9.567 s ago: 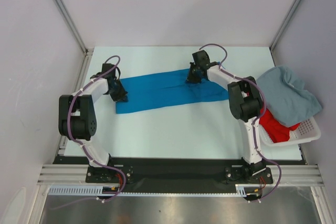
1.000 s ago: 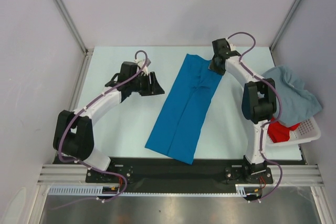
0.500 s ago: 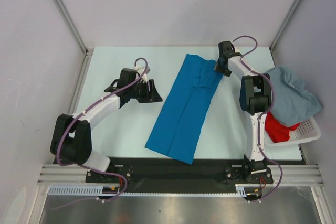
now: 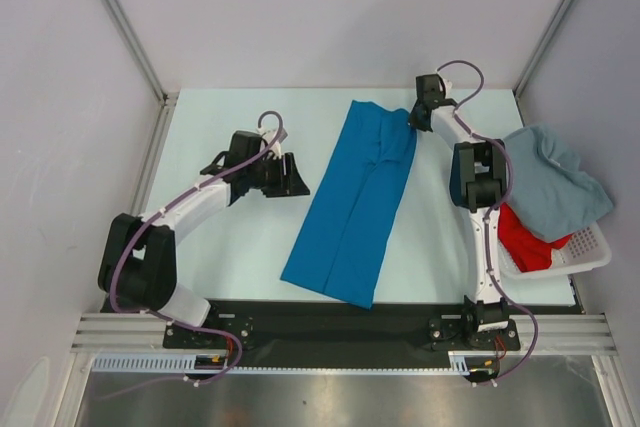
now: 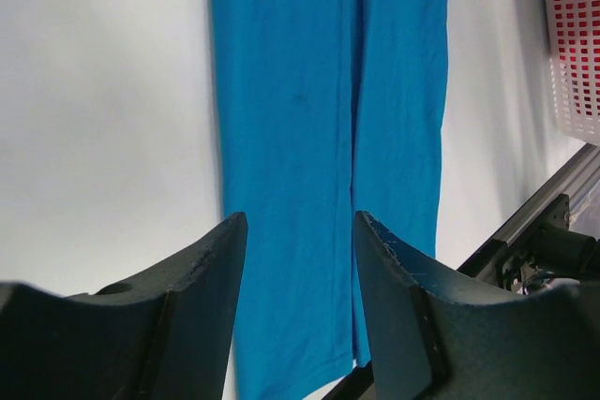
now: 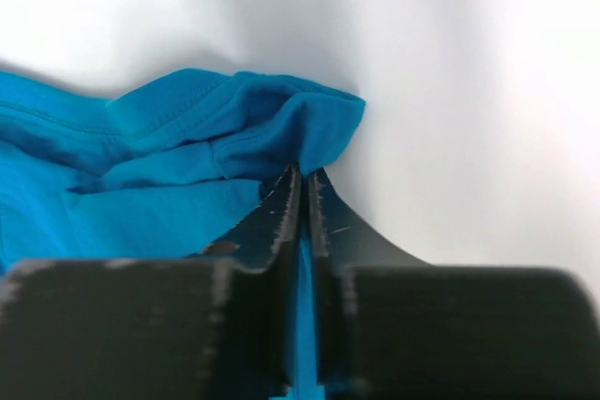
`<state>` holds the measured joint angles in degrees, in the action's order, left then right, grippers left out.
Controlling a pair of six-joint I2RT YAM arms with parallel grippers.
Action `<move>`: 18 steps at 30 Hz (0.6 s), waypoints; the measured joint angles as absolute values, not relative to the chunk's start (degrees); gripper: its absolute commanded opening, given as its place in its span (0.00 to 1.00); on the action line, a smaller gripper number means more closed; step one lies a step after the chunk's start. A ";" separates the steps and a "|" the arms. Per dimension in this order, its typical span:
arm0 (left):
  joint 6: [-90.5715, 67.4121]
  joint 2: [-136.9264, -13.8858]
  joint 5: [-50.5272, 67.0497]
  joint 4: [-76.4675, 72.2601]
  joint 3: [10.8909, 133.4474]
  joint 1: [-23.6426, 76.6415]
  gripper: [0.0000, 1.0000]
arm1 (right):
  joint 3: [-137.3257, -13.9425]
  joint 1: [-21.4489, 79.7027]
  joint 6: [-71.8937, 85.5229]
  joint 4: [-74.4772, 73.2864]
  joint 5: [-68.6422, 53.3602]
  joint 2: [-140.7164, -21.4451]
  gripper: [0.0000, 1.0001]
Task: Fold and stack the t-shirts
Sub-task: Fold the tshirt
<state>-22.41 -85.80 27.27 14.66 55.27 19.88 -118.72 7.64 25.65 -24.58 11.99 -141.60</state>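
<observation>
The bright blue t-shirt [image 4: 358, 202] lies folded into a long strip, running from the far middle of the table toward the near edge. My right gripper [image 4: 413, 119] is shut on its far right corner [image 6: 309, 128], with blue cloth pinched between the fingers. My left gripper [image 4: 300, 175] is open and empty, left of the strip; its wrist view looks along the shirt [image 5: 309, 138]. The pale grey-blue t-shirt [image 4: 548, 179] lies draped over the basket at right. The red t-shirt [image 4: 525, 245] is inside the basket, under it.
The white slatted basket [image 4: 590, 252] stands at the right edge of the table; its side shows in the left wrist view [image 5: 574, 35]. A black rail [image 4: 330, 322] runs along the near edge. Grey walls enclose the table.
Since 9.6 s ago the blue shirt has turned from crosswise to lengthwise. In the last second the right gripper shifted slightly at the far corner, tugging it; the left arm barely moved.
</observation>
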 measured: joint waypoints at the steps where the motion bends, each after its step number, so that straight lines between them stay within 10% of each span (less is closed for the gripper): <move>1: -22.41 -86.11 27.29 14.63 55.27 19.88 0.55 | -120.01 7.64 25.43 -24.34 11.86 -142.43 0.00; 13: -22.46 -88.42 27.42 14.24 55.31 19.86 0.55 | -138.26 7.60 23.24 -18.09 9.74 -155.33 0.01; 18: -22.55 -88.51 27.42 14.24 55.31 19.86 0.61 | -140.31 7.53 22.52 -15.92 8.21 -157.03 0.31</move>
<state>-22.55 -88.51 27.42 14.24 55.31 19.86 -140.31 7.53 22.52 -15.92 8.21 -157.03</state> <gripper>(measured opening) 0.586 0.184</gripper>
